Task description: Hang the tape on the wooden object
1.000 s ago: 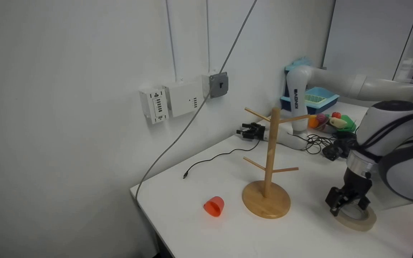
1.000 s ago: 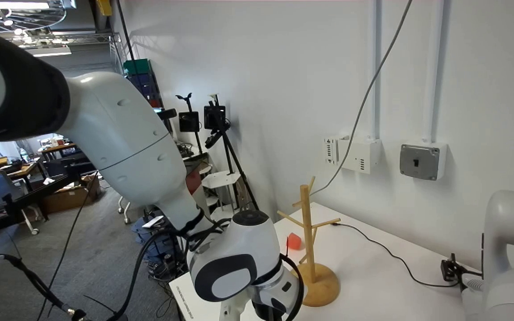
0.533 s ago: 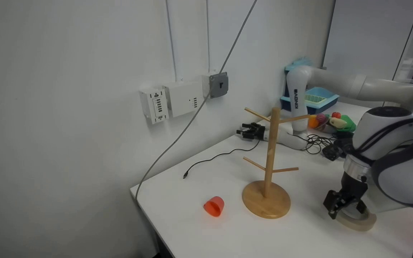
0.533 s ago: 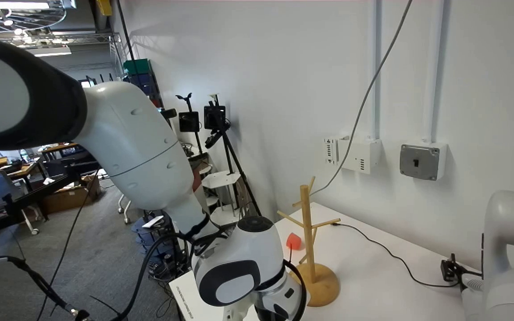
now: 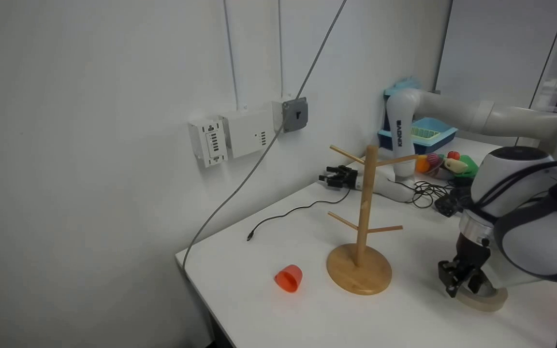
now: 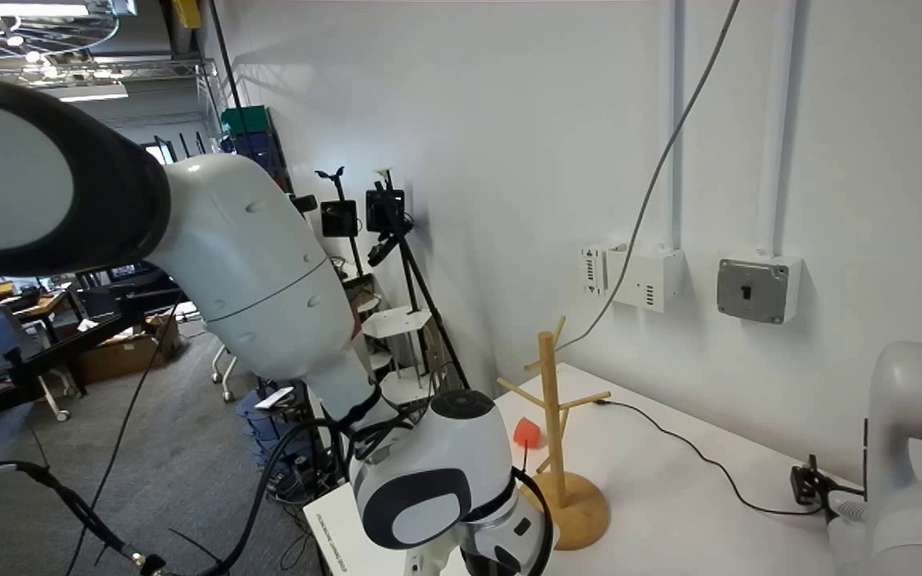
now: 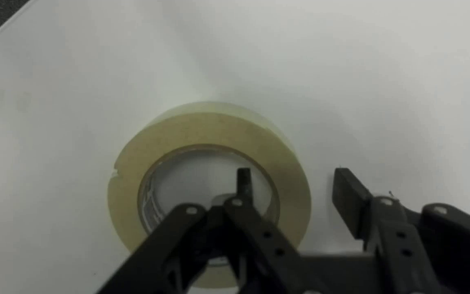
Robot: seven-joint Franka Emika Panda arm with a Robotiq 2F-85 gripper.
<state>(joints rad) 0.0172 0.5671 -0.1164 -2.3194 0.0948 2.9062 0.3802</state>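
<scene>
The gripper (image 7: 292, 192) stands with its fingers apart. The white table (image 5: 327, 321) supports the upright wooden stand (image 5: 363, 217). The tape (image 7: 206, 128) lies flat on the table; in the wrist view, one finger shows over its hole, the other beyond its rim.

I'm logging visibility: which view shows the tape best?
Wrist view: the tape appears large from above, the pincer hiding part. An exterior view shows the tape small, partly hidden; an exterior view dominated by the arm doesn't show it.
</scene>
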